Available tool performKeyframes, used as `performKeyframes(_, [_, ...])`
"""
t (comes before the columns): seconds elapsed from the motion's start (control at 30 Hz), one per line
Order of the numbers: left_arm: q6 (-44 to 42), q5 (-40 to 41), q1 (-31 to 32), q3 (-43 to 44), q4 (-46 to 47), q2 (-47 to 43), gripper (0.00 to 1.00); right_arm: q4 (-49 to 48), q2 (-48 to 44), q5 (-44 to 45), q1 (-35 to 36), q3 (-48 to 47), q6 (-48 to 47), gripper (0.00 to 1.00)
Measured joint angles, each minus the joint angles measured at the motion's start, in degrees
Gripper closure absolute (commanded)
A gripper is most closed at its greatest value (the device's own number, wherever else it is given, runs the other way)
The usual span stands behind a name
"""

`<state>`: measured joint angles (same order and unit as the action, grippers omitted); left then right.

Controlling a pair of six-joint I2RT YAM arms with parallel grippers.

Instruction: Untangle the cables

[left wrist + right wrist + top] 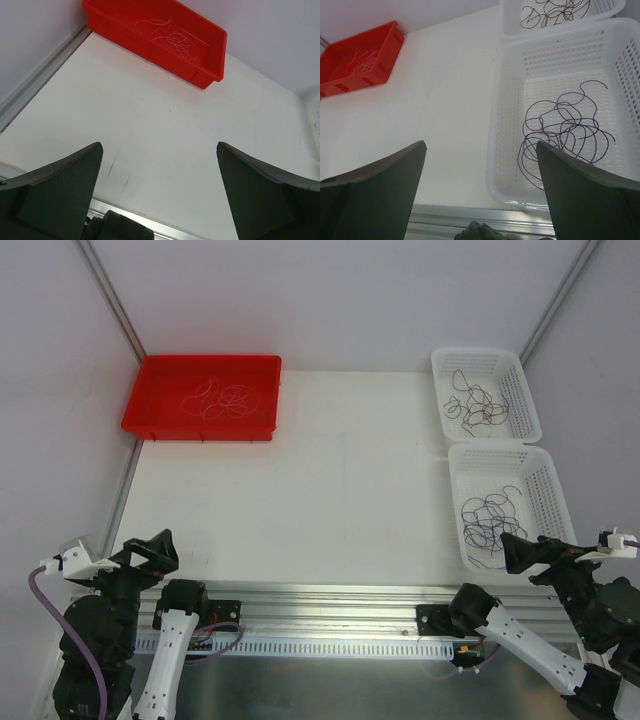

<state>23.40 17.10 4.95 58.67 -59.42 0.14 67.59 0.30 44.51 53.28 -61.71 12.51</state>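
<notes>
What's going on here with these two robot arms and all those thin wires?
Nothing is being handled right now. Both arms sit at the near edge of the table, the left gripper and right gripper open and empty. The cables lie by colour in three containers: pale pinkish wires in the red tray, dark wires in the far white basket, purple wires in the near white basket by the right arm.

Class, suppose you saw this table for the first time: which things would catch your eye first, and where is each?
The bright red tray at the table's far left stands out first, with pale thin cables looped inside it. On the right two white baskets sit one behind the other: the near basket holds a purple tangle, the far basket dark cables. The left gripper and right gripper stand open at the near edge.
</notes>
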Motion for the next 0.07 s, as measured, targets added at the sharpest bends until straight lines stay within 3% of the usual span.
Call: performKeyframes(0.07, [0.20,0.00,0.00,-0.07,0.00,0.00,0.01,0.00,0.00,-0.13,0.00,0.00,-0.07,0.03])
